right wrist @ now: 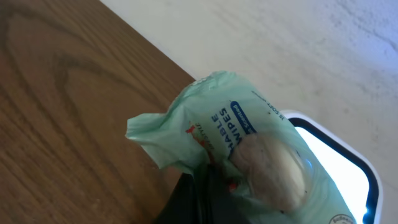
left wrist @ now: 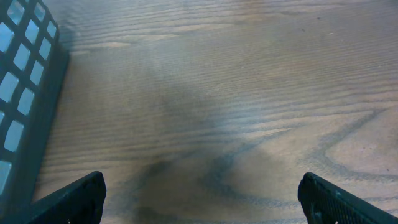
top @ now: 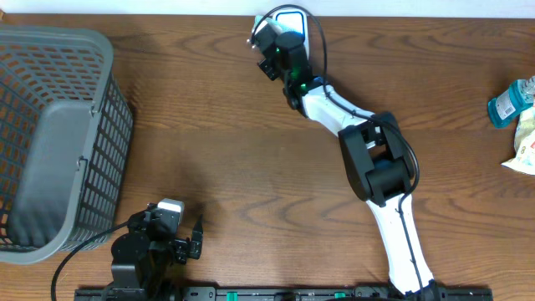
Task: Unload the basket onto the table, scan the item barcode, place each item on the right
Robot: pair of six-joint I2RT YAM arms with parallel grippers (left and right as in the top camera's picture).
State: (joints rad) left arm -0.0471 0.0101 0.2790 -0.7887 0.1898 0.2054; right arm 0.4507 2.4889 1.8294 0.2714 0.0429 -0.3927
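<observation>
Crumpled green wipes pkt [right wrist: 205, 118] over scanner [right wrist: 339, 163]

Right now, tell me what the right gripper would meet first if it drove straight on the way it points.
Probably the white scanner. The right gripper, shut on the green wipes pack, points toward the far edge of the table, where the scanner's lit window lies right behind the pack. Depth is unclear.

Matt wood-grain table [top: 209, 125], plastic basket [top: 50, 150], crinkled wipes pack [right wrist: 211, 118] (glossy film)
</observation>
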